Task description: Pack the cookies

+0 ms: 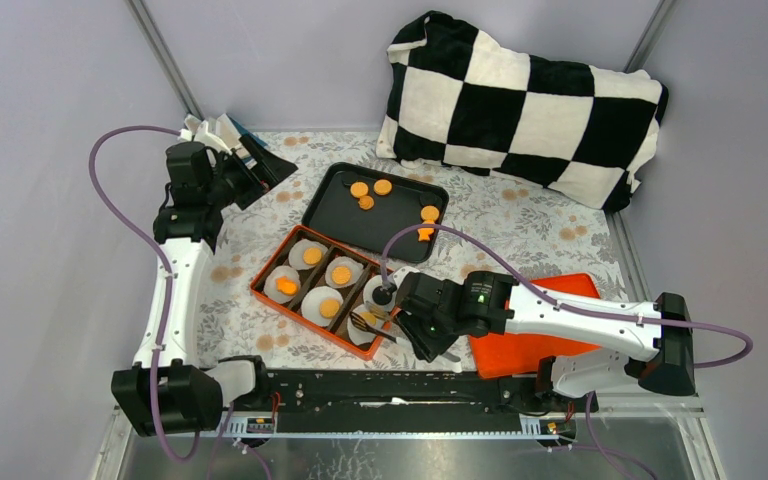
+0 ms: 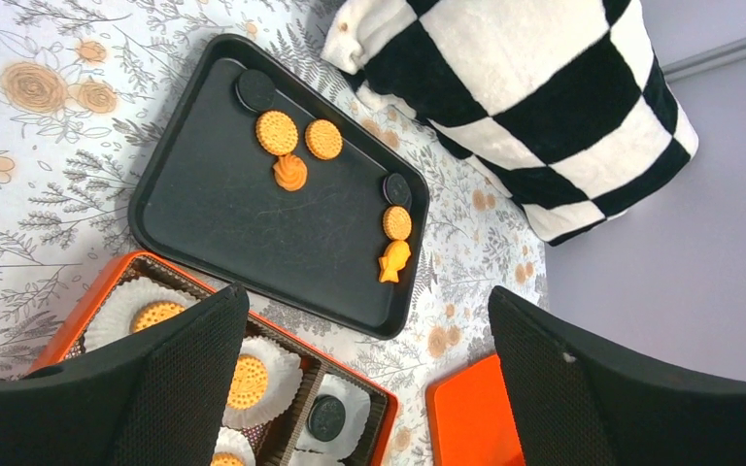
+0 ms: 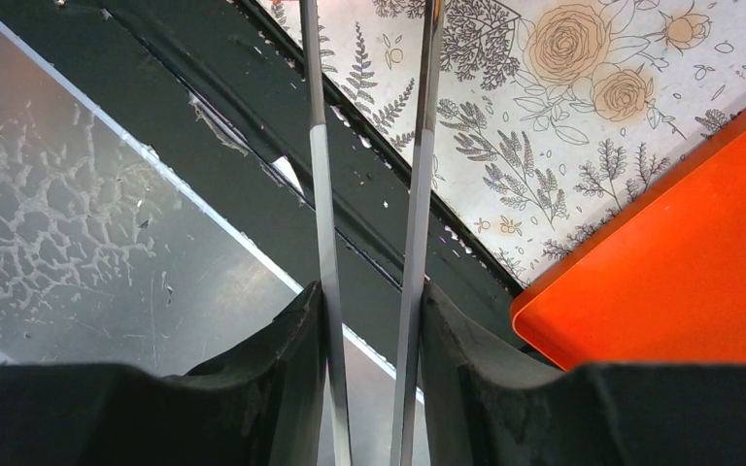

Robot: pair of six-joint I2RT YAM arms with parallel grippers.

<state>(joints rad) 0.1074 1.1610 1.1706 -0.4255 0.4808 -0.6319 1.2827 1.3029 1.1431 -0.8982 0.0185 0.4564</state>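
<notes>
Orange box (image 1: 256,287) from above: my right claw (image 1: 410,336) pinches tongs (image 1: 365,322), with the tips over its near corner. If I swing low, the tips could flip a paper cup (image 1: 298,245). Cookies (image 1: 360,189) lie on the black tray (image 1: 340,215) behind. My left claw (image 1: 265,168) hangs spread and empty.

Left wrist: the fish cookie (image 2: 394,262) lies by the tray's right rim. Its long way runs from the round cookie (image 2: 396,222) toward the box, tail nearer the box, I think. A crosswise pinch may slip.

Right wrist: the tongs look thin and shiny, so they could slide in my grip.

A lab booth, shown by grey panels (image 1: 40,100) and aluminium posts (image 1: 163,55).
</notes>
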